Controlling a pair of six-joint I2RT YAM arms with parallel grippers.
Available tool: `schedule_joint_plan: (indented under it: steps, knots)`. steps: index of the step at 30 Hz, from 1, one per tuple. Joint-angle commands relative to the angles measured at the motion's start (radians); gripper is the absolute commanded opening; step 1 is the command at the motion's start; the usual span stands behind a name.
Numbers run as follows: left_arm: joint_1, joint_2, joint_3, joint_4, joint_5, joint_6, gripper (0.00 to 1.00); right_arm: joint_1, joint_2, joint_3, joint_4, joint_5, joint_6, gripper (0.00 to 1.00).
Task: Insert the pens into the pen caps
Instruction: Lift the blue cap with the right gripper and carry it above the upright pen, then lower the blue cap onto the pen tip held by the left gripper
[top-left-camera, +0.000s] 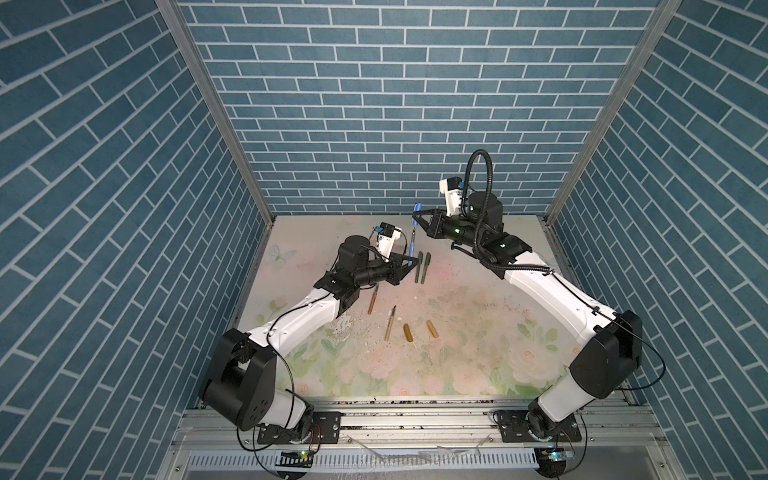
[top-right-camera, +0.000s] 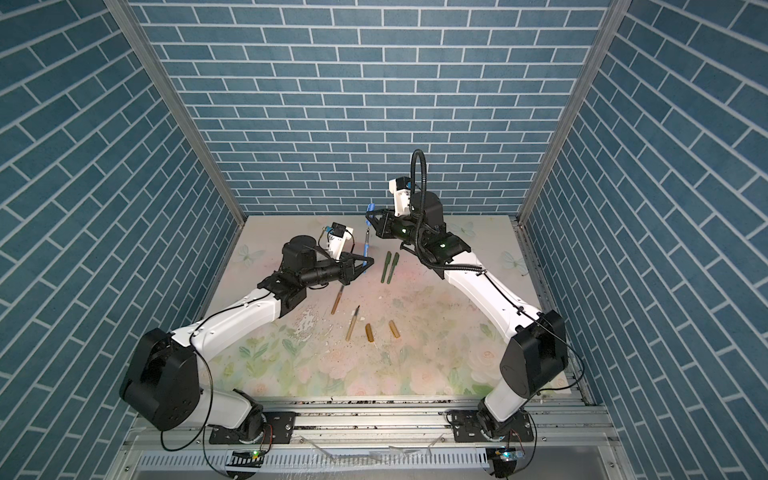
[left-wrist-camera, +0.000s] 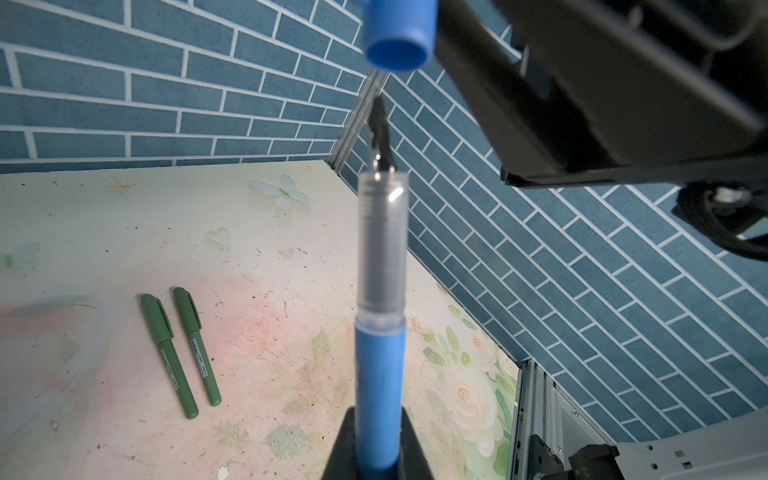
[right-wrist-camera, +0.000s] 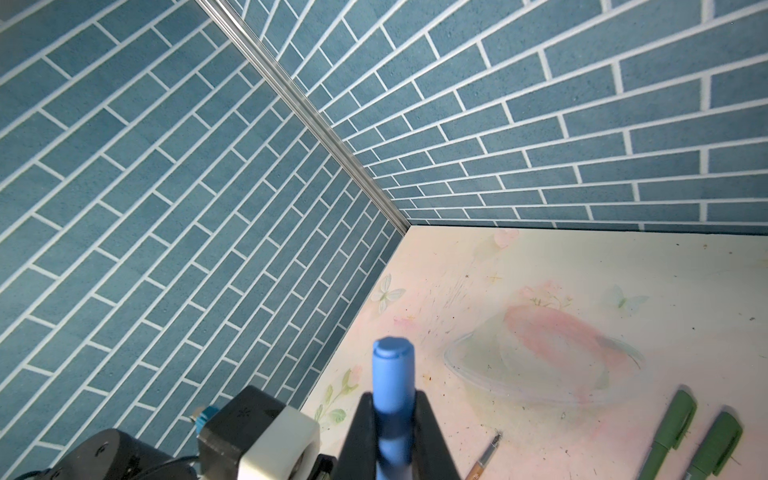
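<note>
Blue pen (left-wrist-camera: 379, 365) upright in the air, dark tip up, blue cap (left-wrist-camera: 397, 33) open end down just above the tip, not touching, two green pens (top-left-camera: 419, 268) capped, lying side by side, two golden-brown pens (top-left-camera: 372, 300) uncapped, lying flat, two amber caps (top-left-camera: 408, 333) lying beside them

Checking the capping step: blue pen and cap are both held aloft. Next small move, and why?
Probably lower the right pincer so the blue cap slides over the tip of the blue pen. The left pincer holds that pen roughly upright, tip up; the cap's open mouth faces it, nearly in line, with a gap between them.
</note>
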Motion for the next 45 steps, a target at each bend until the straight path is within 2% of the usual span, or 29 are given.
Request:
schedule_joint_plan:
  steps: [1, 20, 45]
  knots:
    - [-0.007, 0.001, 0.023, 0.000, 0.010, 0.008, 0.00, 0.004, 0.008, -0.004, 0.013, -0.020, 0.023, 0.06]
    - [-0.007, 0.003, 0.023, -0.004, 0.002, 0.006, 0.00, 0.007, -0.024, -0.056, -0.017, -0.049, 0.023, 0.05]
    - [-0.008, 0.008, 0.017, 0.003, -0.017, -0.006, 0.00, 0.027, -0.090, -0.175, 0.061, -0.081, 0.057, 0.07]
